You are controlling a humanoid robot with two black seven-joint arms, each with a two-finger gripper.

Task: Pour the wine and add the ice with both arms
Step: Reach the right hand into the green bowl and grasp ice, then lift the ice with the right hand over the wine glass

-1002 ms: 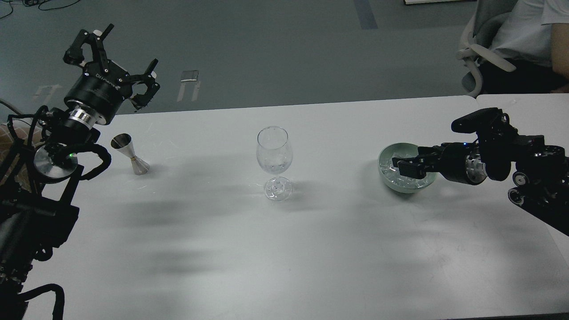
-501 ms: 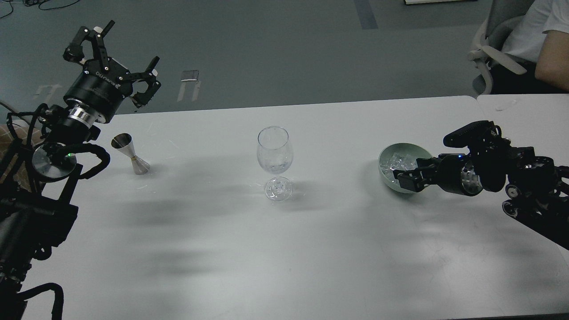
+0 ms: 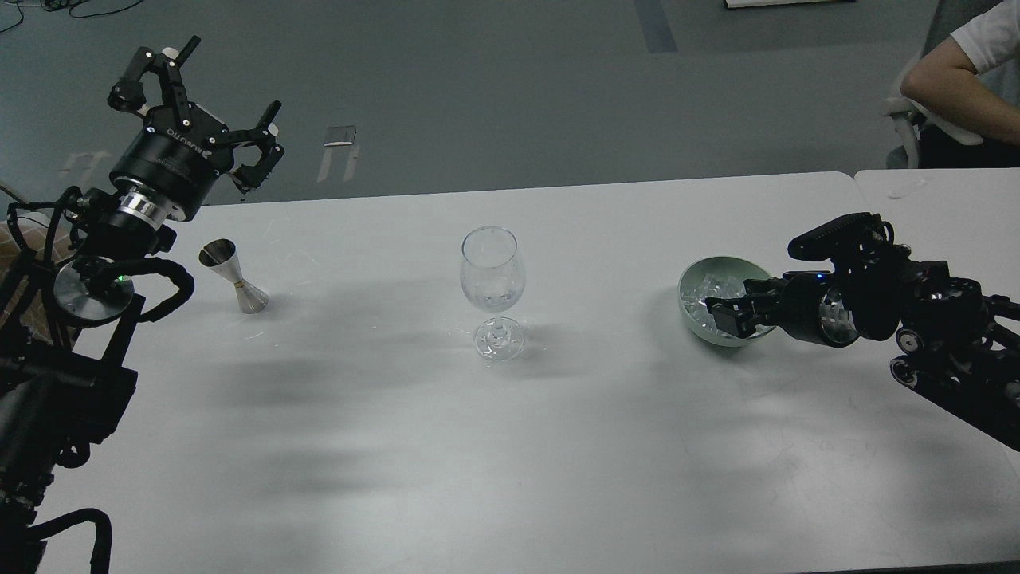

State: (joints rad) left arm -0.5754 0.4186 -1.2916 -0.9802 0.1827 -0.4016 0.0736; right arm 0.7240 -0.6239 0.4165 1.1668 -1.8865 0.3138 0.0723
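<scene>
Grey floor lies beyond a white table (image 3: 414, 446), and a seated person's arm (image 3: 948, 80) shows at the far right corner. Near the table's middle stands a stemmed wine glass (image 3: 492, 275) with what looks like a shallow pool of the wine (image 3: 494, 301) and perhaps a cube or two in its bowl; the liquid is too clear to be sure. A metal jigger (image 3: 235, 275) stands upright at the left, well apart from the glass.

Above and behind the jigger the left hand (image 3: 203, 100) hangs released, its fingers splayed and holding nothing. The right hand (image 3: 729, 312) sits at the near rim of a pale green bowl (image 3: 687, 307) holding the ice (image 3: 713, 288). Whether its fingers grip a cube, or are clenched at all, I cannot tell; they are dark against the bowl.

Judging from this, pouring seems done and the ice step is in hand. The next move likely calls for a firm pinch on one slippery cube, a lift clear of the bowl's rim, and a steady carry leftward over the glass mouth without knocking the tall, tippy stem.
</scene>
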